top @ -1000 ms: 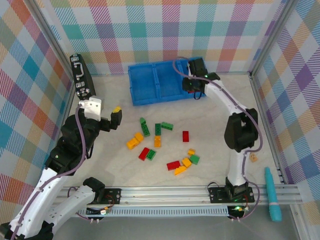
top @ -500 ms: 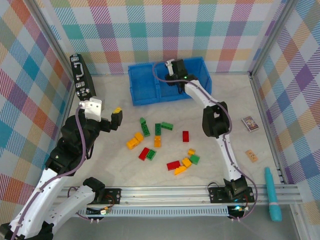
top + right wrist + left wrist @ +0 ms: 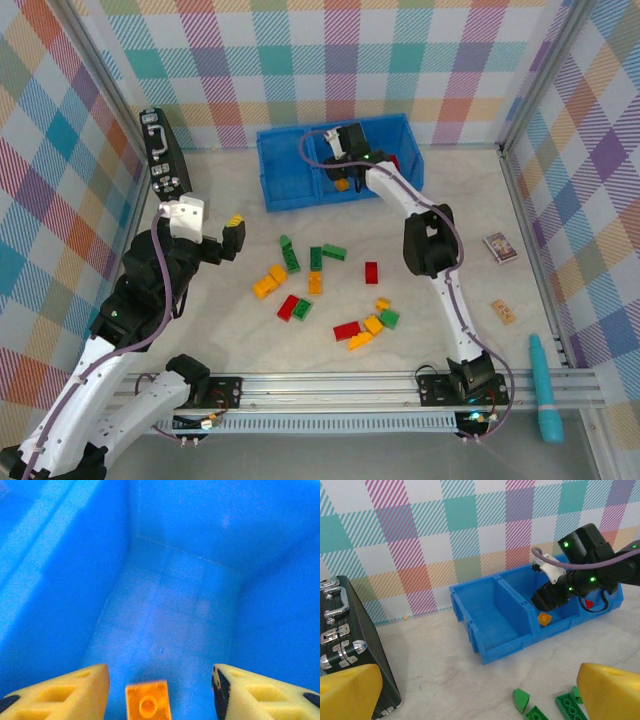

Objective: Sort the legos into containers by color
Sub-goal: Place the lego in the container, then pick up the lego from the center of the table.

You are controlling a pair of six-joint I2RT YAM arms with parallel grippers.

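Toward the left of the overhead view, the left gripper (image 3: 232, 229) hangs with its fingers spread wide. Mid-frame, the loose legos (image 3: 315, 283) lie scattered in red, green and orange on the table (image 3: 440, 280). At upper centre, the right gripper (image 3: 160, 675) stands parted inside the middle compartment of the blue containers (image 3: 285, 175), an orange brick (image 3: 147, 706) between its fingers, touching neither.

I see a small square orange plastic brick (image 3: 148, 705), glossy, on the smooth, softly sheened blue plastic bin (image 3: 175, 615).
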